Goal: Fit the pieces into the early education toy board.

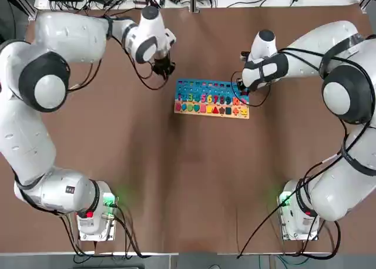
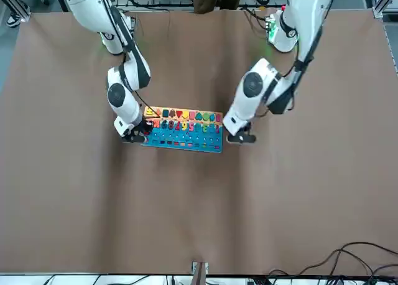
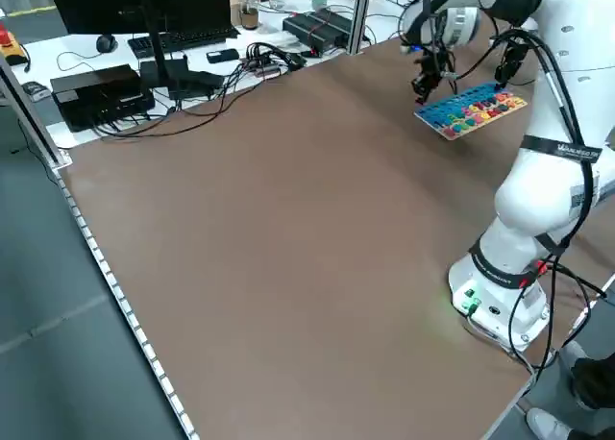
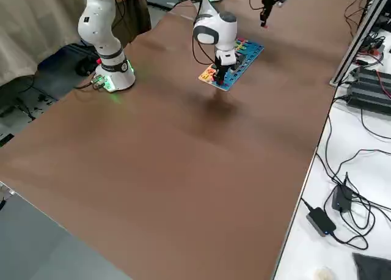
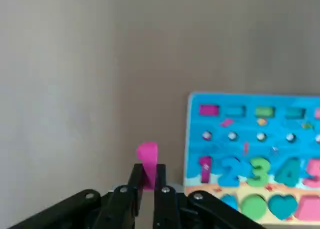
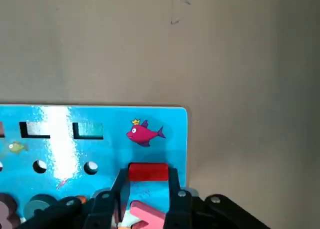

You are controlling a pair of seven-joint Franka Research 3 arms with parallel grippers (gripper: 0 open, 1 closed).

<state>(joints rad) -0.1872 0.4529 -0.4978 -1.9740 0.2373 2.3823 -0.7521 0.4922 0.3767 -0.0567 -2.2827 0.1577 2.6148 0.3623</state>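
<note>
The early education toy board [image 1: 202, 84] lies flat in the far middle of the table, with a blue top and a wooden strip of coloured shapes. My left gripper [image 1: 164, 67] hangs just off the board's far left corner, shut on a pink piece [image 5: 147, 156] that stands upright between its fingers, above bare table. The blue board [image 5: 280, 124] lies beside it in the left wrist view. Over the right end of the board [image 6: 100, 154], my right gripper [image 6: 148, 181] is shut on a red piece [image 6: 148, 172], low over the blue surface near a painted fish.
Brown table surface [image 1: 194, 181] stretches wide on all sides of the board. Both arm bases [image 1: 94, 213] stand along the near edge. A bench with cables and black boxes [image 3: 106, 89] runs along the far edge.
</note>
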